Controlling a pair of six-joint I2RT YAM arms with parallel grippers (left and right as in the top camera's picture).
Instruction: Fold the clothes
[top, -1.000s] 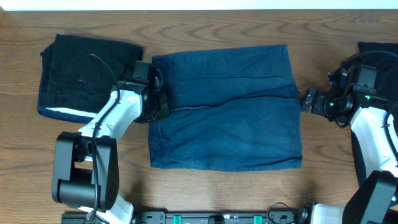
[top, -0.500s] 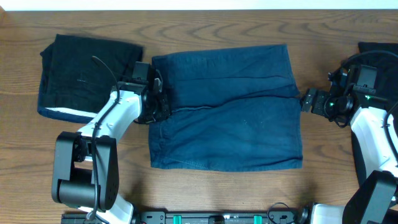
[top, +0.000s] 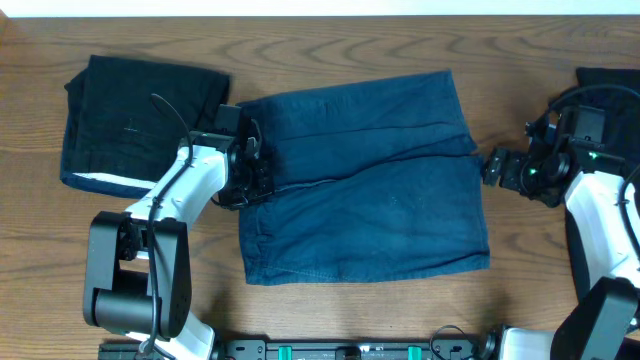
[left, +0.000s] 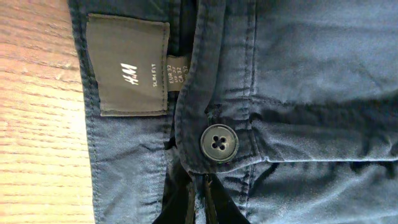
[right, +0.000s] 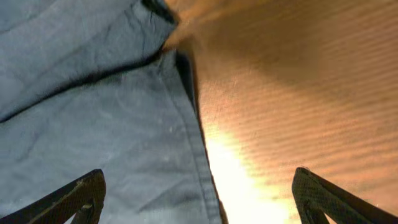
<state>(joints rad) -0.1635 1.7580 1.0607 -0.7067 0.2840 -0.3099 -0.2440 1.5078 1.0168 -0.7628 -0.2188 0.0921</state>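
Observation:
The clothes are chiefly a navy-blue pair of shorts (top: 380, 200) lying flat mid-table. My left gripper (top: 252, 178) is shut on its waistband at the left edge. In the left wrist view the fingertips (left: 200, 202) pinch a fold of cloth just below a dark button (left: 219, 143), beside a black label (left: 127, 65). My right gripper (top: 487, 166) is open at the garment's right edge. Seen from the right wrist, the hem (right: 196, 143) runs between the spread gripper (right: 198, 198), with cloth under the left finger (right: 87, 193) and bare wood under the right one.
A folded black garment (top: 140, 120) with a white edge (top: 95, 182) lies at the far left, close behind my left arm. Another dark cloth (top: 610, 85) shows at the right edge behind my right arm. The wooden table (top: 350, 45) extends around them.
My left gripper has closed on the waistband. The navy cloth has shifted and skewed slightly, its top right corner drawn leftward. The right gripper has stayed open in place.

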